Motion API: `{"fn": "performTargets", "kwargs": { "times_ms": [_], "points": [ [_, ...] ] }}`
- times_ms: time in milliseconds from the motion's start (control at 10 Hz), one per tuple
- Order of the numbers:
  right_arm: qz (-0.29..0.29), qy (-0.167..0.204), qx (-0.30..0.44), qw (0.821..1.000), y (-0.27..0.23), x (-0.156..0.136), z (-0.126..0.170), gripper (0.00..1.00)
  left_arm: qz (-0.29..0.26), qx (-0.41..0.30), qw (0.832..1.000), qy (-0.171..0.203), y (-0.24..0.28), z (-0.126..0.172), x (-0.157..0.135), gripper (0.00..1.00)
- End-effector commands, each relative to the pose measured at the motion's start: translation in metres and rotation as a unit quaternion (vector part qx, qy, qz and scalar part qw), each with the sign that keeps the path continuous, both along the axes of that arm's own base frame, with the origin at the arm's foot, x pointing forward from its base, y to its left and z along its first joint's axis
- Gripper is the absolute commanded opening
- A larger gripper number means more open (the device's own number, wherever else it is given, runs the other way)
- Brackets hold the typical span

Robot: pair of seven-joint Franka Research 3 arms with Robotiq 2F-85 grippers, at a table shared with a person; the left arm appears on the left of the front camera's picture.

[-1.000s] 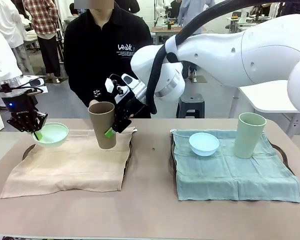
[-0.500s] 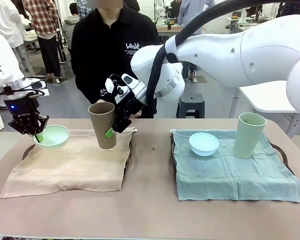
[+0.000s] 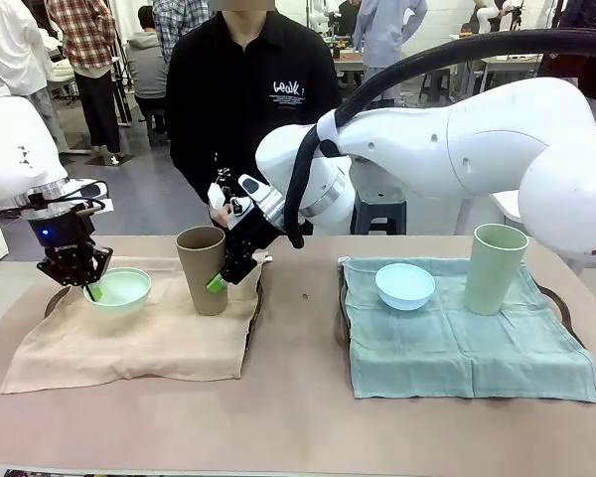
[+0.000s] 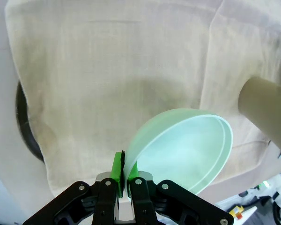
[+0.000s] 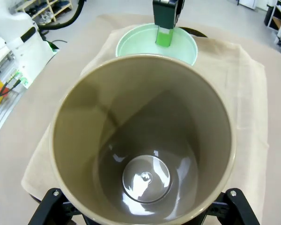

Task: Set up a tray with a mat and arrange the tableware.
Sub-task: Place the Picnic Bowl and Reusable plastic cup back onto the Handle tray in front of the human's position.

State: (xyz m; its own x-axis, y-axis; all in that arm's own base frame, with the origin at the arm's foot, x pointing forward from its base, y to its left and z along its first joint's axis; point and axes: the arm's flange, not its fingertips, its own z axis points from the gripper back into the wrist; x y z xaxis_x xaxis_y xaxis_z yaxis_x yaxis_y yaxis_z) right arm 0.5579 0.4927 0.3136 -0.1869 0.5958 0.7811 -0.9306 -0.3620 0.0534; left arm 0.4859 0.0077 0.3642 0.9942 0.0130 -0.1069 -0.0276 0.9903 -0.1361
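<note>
Left end effector pinches the rim of the pale green matte round bowl over the beige cloth mat; right end effector grips the tall brown tapered cup on that mat's far edge; light blue bowl and pale green cup on the teal mat.

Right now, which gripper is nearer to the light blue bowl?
The right gripper. It holds the brown cup on the beige mat, left of the light blue bowl. The left gripper is farther left, gripping the pale green bowl.
</note>
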Motion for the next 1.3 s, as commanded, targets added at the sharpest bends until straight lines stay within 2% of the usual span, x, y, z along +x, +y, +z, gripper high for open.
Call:
{"fn": "performTargets", "kwargs": {
  "times_ms": [0,400,800,900,1000,1100,1200],
  "points": [
    [0.009,-0.004,-0.004,1.0,0.005,0.007,-0.003,0.82,-0.019,-0.015,1.0,-0.01,-0.005,-0.006,0.006,0.05],
    [0.013,-0.002,-0.005,1.0,0.006,0.007,-0.007,0.82,-0.02,-0.029,0.998,-0.046,-0.011,-0.019,0.011,0.05],
    [0.014,0.002,-0.004,1.0,0.006,0.007,-0.008,0.82,-0.009,-0.017,0.999,-0.034,-0.006,-0.033,0.015,0.05],
    [0.014,0.003,-0.004,1.0,0.006,0.007,-0.008,0.82,-0.008,-0.015,0.999,-0.03,-0.005,-0.036,0.015,0.14],
    [0.013,0.006,-0.002,1.0,0.006,0.007,-0.008,0.82,-0.007,-0.012,1.0,-0.026,-0.006,-0.037,0.016,0.29],
    [0.012,0.008,-0.001,1.0,0.006,0.007,-0.008,1.0,-0.004,-0.009,1.0,-0.022,-0.006,-0.036,0.016,0.73],
    [0.008,0.014,-0.007,1.0,0.005,0.007,-0.007,1.0,-0.001,-0.008,1.0,-0.013,-0.006,-0.034,0.015,0.89]
  ]
}}
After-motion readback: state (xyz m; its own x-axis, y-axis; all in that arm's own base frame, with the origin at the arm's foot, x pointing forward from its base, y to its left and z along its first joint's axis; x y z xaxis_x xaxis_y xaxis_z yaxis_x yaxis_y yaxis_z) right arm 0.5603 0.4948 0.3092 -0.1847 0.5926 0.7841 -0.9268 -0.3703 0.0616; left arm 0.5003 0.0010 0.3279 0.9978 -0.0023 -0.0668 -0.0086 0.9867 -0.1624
